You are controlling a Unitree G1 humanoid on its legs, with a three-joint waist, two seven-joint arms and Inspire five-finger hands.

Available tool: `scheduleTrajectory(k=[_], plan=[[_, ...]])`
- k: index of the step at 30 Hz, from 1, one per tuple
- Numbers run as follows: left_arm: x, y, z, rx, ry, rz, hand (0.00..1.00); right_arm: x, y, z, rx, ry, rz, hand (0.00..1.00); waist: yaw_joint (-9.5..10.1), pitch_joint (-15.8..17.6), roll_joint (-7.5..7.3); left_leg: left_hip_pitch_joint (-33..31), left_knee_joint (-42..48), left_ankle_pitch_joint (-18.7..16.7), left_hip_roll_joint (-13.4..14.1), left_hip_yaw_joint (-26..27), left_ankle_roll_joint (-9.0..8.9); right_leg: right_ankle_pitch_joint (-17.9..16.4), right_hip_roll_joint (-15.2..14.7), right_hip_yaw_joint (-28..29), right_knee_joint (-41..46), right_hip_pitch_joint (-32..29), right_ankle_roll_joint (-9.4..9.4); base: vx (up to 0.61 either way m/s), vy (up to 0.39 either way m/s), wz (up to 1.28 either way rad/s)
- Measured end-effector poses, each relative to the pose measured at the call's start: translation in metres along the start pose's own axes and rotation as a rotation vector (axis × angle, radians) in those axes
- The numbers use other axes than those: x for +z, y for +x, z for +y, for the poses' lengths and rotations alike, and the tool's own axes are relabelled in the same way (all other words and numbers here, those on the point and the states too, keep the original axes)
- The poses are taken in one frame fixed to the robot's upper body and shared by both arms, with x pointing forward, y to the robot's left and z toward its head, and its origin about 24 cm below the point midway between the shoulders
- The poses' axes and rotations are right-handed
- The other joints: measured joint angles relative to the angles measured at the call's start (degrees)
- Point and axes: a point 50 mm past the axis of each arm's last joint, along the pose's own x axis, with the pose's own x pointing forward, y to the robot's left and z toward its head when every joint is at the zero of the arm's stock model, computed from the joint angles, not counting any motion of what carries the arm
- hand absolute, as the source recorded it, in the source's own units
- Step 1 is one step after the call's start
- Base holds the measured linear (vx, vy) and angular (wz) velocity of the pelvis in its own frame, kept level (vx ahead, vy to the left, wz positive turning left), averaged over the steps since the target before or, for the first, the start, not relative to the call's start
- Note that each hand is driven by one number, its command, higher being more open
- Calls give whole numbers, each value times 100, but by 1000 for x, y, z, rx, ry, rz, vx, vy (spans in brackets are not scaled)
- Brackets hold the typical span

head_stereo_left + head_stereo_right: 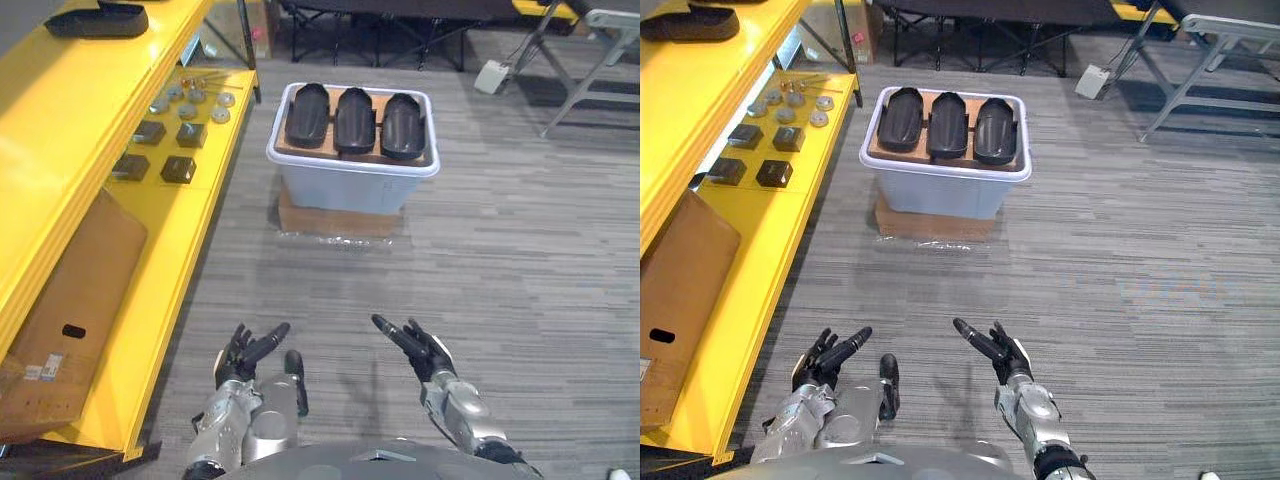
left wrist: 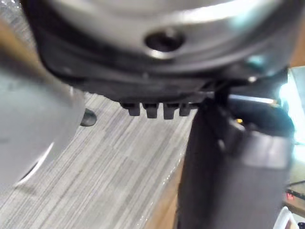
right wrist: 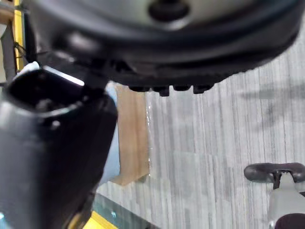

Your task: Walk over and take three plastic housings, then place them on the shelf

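My left hand [image 1: 245, 352] and right hand [image 1: 420, 348] hovered low in frame, fingers straight, empty. The housings [image 1: 355, 122], all three, lay upper centre atop the tub [image 1: 340, 185], well ahead, lengthwise away from me, seemingly nearer my right.

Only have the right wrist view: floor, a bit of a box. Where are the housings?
Observer: Three black plastic housings lie side by side on a brown board across the top of a pale bin, on the floor ahead of the robot.
Operator: Either hand holding one?
Observer: No. The left hand and right hand are both open with fingers straight, low over the carpet and well short of the bin.
Operator: And the shelf?
Observer: The yellow shelf runs along the robot's left. A similar dark part lies on its top level.
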Motion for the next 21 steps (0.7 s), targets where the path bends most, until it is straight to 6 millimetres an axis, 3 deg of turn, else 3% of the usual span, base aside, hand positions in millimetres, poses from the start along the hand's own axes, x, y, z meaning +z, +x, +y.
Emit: scheduleTrajectory(k=[2,3,4,5,6,7,8,10,11,12,13,14,15,16,18,19,21], plan=[[-2,-3,6,15,-9,-3,100,-6,-2,1,4,15,16,100,30,-4,-1,338,-215,-103,-143,77,102,39,-315,117,985,-267,249,253,125,-10],[-3,-4,9,14,-4,-4,100,-9,-3,4,4,33,12,100,18,-43,-84,521,-397,-133,-268,90,123,213,-680,252,2080,-777,607,219,78,7],[-2,-5,13,20,19,-9,100,-15,-6,7,1,42,24,100,-17,-32,-151,734,-571,-160,-376,74,144,620,-997,268,2985,-1184,706,273,63,10],[-3,-5,13,20,36,-9,100,-19,-6,9,2,49,32,100,-34,-29,-169,818,-597,-193,-390,47,177,648,-1110,239,3333,-1334,580,293,25,5],[-2,-6,17,27,62,-9,100,-26,-8,12,5,58,55,100,-67,-24,-171,976,-589,-293,-338,-5,173,158,-1178,119,3718,-1588,256,301,-18,10],[-1,-6,17,20,77,-9,100,-31,-11,13,5,52,67,100,-117,0,-100,1132,-586,-377,-224,-77,144,-303,-1132,-168,3594,-1735,48,243,-34,11],[0,-5,18,17,82,-11,100,-33,-12,13,7,43,74,100,-136,-7,-48,1173,-563,-420,-141,-114,127,-415,-1059,-276,3367,-1816,26,237,-60,19],[8,-1,14,-2,96,-29,100,-31,-13,11,10,26,65,100,-194,-14,67,1233,-405,-540,157,-264,48,-426,-677,-219,2108,-2110,46,238,-116,33],[14,1,12,-9,92,-45,100,-30,-12,11,9,27,61,100,-238,4,101,1213,-221,-626,298,-386,-60,-290,-527,27,1492,-2262,190,258,-208,44],[15,2,12,-8,88,-49,100,-30,-12,11,9,27,59,100,-250,2,93,1214,-116,-682,365,-450,-113,-171,-487,150,1249,-2323,187,272,-278,51],[20,4,11,-14,76,-61,100,-30,-13,11,9,28,60,100,-273,-25,44,1220,85,-829,452,-585,-269,215,-461,367,841,-2385,152,323,-399,52],[23,4,13,-16,79,-66,100,-33,-14,13,9,33,66,100,-269,-81,-63,1221,257,-1002,492,-746,-478,750,-434,529,473,-2391,87,265,-386,56],[24,4,15,-18,86,-69,100,-35,-15,14,9,39,72,100,-267,-136,-164,1223,331,-1091,481,-802,-574,1008,-448,592,389,-2391,55,276,-475,59],[26,4,23,-10,103,-67,100,-41,-17,18,6,53,86,100,-257,-277,-420,1236,486,-1262,424,-932,-769,1183,-470,623,391,-2395,32,232,-387,39],[6,0,13,-26,54,-17,100,-36,-16,4,-34,21,79,100,-260,-387,108,1307,507,-1425,920,-1054,-986,841,-87,413,666,-2451,-144,232,-346,-1],[-4,-3,5,-36,16,9,100,-29,-14,-3,-52,0,64,100,-274,-417,270,1322,389,-1462,1097,-1029,-1080,652,83,410,825,-2571,-239,222,-261,-28],[-15,-5,-10,-70,-30,38,100,-24,-11,-9,-64,-15,68,100,-277,-469,432,1276,520,-1204,1185,-1029,-1042,452,206,416,960,-2700,-352,279,-222,-21]])
